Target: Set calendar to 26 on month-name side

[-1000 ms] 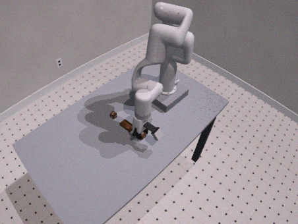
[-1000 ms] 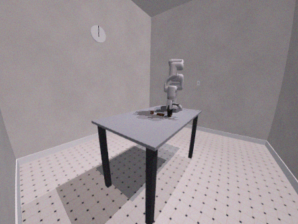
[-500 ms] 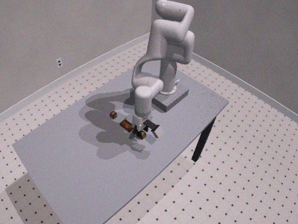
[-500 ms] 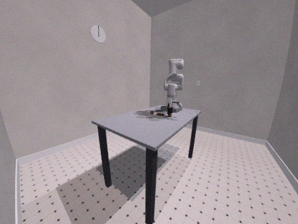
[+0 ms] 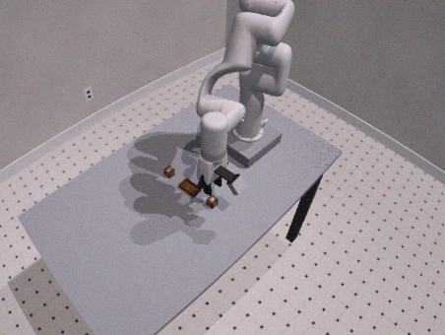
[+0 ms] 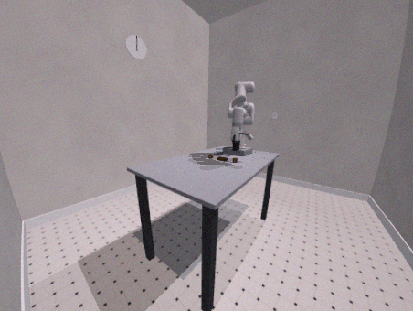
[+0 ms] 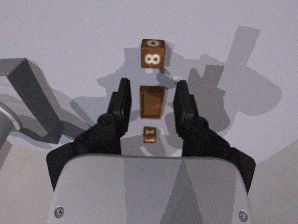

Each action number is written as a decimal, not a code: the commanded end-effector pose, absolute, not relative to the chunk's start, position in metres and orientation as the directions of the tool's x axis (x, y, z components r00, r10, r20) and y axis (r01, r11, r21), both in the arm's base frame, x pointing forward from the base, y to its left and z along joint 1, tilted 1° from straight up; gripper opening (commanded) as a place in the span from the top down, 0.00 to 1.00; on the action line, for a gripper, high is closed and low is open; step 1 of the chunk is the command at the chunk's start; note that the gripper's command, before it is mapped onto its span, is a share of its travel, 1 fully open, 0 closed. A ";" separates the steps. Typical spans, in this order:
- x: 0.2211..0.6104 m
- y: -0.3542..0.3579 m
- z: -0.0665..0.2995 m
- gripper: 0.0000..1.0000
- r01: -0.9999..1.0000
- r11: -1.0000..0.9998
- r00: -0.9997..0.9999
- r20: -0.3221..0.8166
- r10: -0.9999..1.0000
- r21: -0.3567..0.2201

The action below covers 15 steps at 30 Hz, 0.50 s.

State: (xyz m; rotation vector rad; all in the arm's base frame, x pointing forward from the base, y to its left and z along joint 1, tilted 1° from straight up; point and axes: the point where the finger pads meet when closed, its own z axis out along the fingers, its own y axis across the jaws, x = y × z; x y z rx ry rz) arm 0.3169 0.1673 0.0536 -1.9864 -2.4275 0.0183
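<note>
Brown, wood-like: small rectangular open tray (image 5: 189, 187) (image 6: 222, 159) (image 7: 151, 102), lying flat on the grey table (image 5: 123, 276) (image 6: 196, 178) (image 7: 215, 30). In it, neither cube.

Off one short end of the tray, apart from it: brown wooden cube with pale numerals (image 5: 212, 201) (image 6: 235, 160) (image 7: 152, 53), resting on the table. On it in the wrist view, an 8 lying sideways on the larger visible face, and a round 0-like figure on the narrower face beyond.

Off the opposite end, also apart: second brown cube with pale markings (image 5: 169, 171) (image 6: 210, 155) (image 7: 149, 134), likewise on the table. Too small and blurred to read with certainty. No 26 set in the tray.

Above the table, pointing down: black two-fingered gripper (image 5: 213, 187) (image 6: 236, 148) (image 7: 153, 90). Jaws partly open, with a gap between and nothing gripped. In the wrist view, tray framed between the fingers, but below them and untouched.

Farther out: white jointed arm (image 5: 214, 133) (image 6: 238, 116), bent over the table from a grey block base (image 5: 248, 159) (image 6: 248, 152) (image 7: 37, 100). Across the table, around tray and cubes, broad overlapping shadows. Beneath, pale floor (image 5: 374, 246) (image 6: 320, 242) with small dark dots. High on one wall, round white clock (image 6: 132, 48).
</note>
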 end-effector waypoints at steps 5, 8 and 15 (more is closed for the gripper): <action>0.317 0.167 0.064 0.00 0.980 0.198 -0.198 -0.003 0.980 -0.011; 0.317 0.167 0.064 0.00 0.980 0.198 -0.198 -0.003 0.980 -0.011; 0.317 0.167 0.064 0.00 0.980 0.198 -0.198 -0.003 0.980 -0.011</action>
